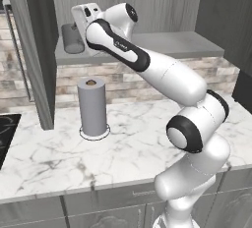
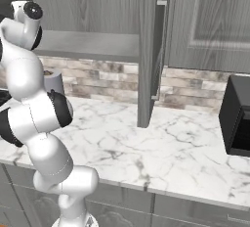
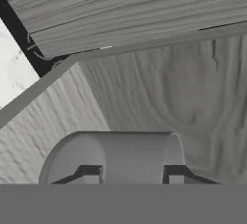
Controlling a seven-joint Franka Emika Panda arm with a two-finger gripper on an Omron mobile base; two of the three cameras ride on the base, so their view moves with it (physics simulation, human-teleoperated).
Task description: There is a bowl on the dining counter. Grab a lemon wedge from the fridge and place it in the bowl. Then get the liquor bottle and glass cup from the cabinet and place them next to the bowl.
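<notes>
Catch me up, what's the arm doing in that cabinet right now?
The arm is reaching up into the open wall cabinet, going for a grey glass cup on the lower shelf. In the hand view the pincer has a finger on each side of the cup, which appears on its side there because the hand is rolled. Whether the fingers are already pressing on it cannot be told. A paper towel roll stands on the marble counter below.

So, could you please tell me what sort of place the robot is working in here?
A kitchen, rendered: a marble counter with a paper towel roll, a brick backsplash, and an open wood cabinet overhead.
</notes>
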